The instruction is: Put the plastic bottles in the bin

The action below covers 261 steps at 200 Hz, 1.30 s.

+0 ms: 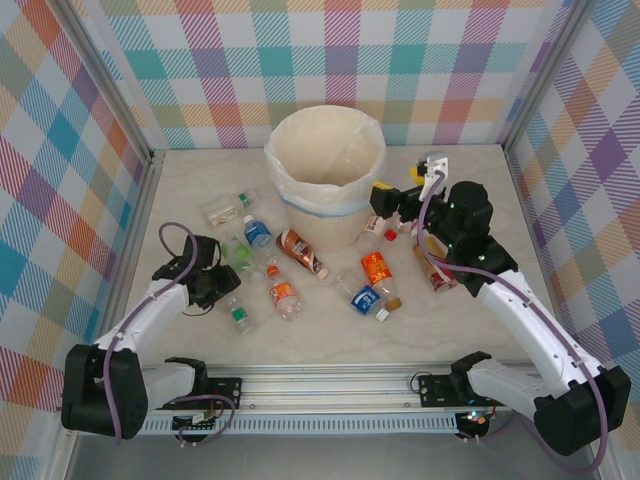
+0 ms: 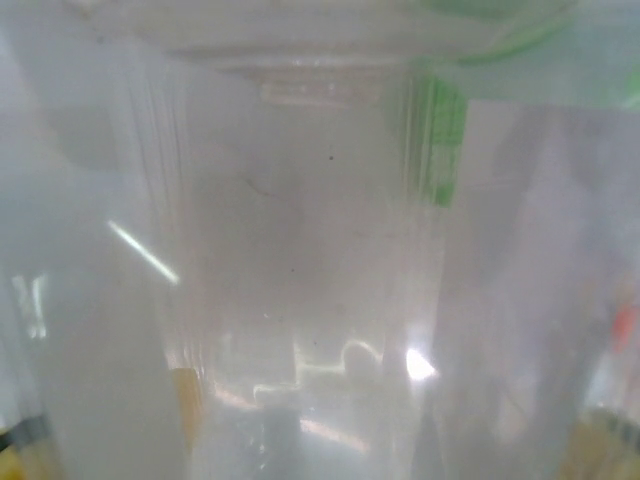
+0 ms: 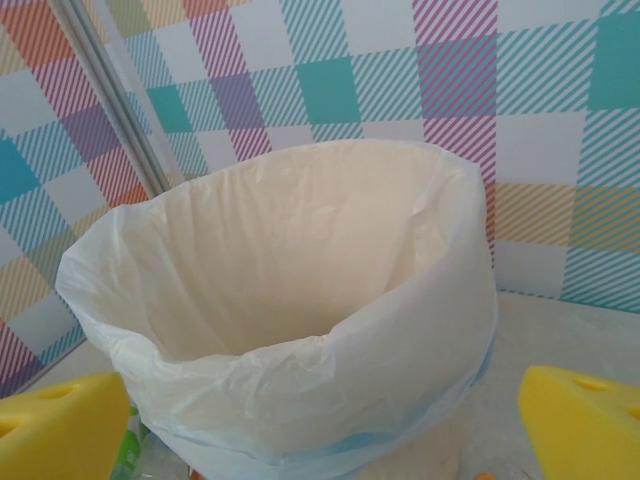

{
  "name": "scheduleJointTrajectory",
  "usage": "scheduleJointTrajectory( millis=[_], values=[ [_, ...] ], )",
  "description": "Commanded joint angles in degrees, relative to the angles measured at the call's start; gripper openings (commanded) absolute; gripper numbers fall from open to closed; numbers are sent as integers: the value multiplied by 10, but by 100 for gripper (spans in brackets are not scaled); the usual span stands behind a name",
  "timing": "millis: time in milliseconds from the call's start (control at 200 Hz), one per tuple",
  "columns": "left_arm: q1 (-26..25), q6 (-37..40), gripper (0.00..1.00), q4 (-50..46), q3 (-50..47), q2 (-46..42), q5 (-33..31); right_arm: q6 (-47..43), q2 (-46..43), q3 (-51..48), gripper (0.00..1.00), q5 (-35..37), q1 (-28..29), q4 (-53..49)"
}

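1. The bin (image 1: 325, 215) is stood toward 12 o'clock on the bench (image 1: 320, 345). Its bag-lined mouth is turned upward so that bottles can be dropped in from above. No bottle is seen in the part of its inside that is shown to the right wrist camera.
2. The plastic bottles (image 1: 283, 295) are left lying on their sides from 8 o'clock round to 4 o'clock of the bin, all of them outside it. A brown-labelled bottle (image 1: 302, 252) is found just beside the bin's foot at 7 o'clock.
3. The left tool (image 1: 220, 283) is set low among the bottles at 8 o'clock of the bin. This is judged to be because a lying bottle has to be taken across its body.
4. A clear bottle with a green label (image 2: 300, 250) is pressed close against the left wrist camera (so close that the fingers are hidden). Whether the left tool is closed on it cannot be told.
5. The right tool (image 3: 320, 440) is held at 3 o'clock of the bin, near rim height and faced toward the mouth. Its yellow fingertips (image 3: 60, 430) are spread wide and nothing is held between them.
6. The task is judged to be early. A firm hold on the green-labelled bottle is needed first, then a lift high enough for the rim to be cleared.
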Motion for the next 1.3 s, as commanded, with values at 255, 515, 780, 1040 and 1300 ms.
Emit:
scheduleJointTrajectory(
  millis=[255,515,780,1040,1300],
  values=[
    [-7,14,48,21,130,-91,1,7,-27,-28,100,149,-1,30],
    [-11,-31,45,233,209,-68,68,42,-29,-29,100,230,-4,0],
    [-53,-50,45,376,299,8,125,45,-55,-31,100,235,-5,-36],
    [-92,23,45,385,453,137,125,48,-69,-13,100,227,-5,-74],
    [-123,98,45,315,606,266,118,63,-92,-14,100,218,-5,-89]
  ],
)
